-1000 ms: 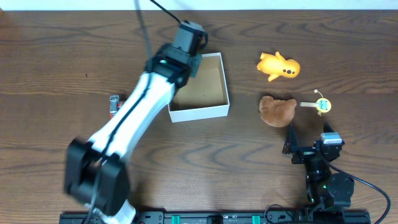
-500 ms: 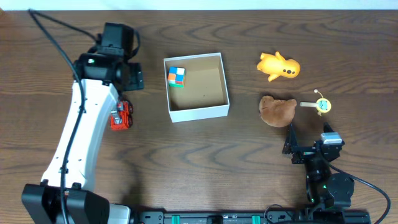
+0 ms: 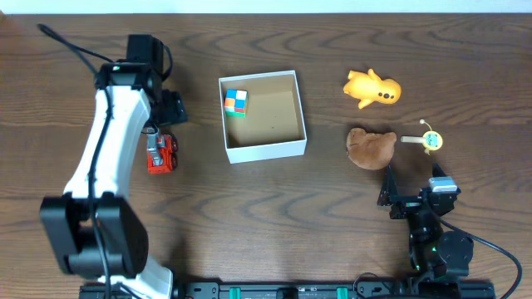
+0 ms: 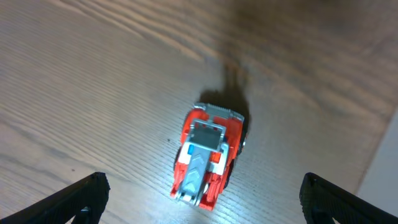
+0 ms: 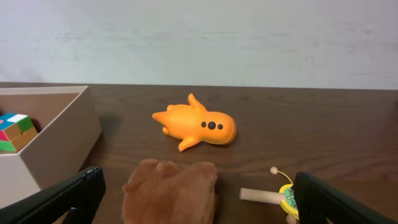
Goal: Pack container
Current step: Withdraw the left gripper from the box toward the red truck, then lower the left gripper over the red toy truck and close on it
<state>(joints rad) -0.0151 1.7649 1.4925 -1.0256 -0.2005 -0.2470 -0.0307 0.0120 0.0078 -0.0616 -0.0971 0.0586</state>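
- Overhead: your left end effector (image 3: 165, 115) hung spread wide above the red toy car (image 3: 160, 154), which lay left of the container (image 3: 264, 150). The container sat mid-counter (image 3: 332, 232) with a coloured cube (image 3: 235, 103) in its far left corner. Your right end effector (image 3: 412, 184) stood spread at the near right.
- Left wrist: the car lay between the fingers, touching neither.
- Right wrist: an orange toy (image 5: 199, 127) lay beyond a brown plush (image 5: 171, 190), with the container at left.

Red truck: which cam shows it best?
Left wrist. The truck sits near centre frame, close up and unobstructed, with cab and bumper detail clear. Overhead shows it small, from the top only. Right wrist doesn't show it.
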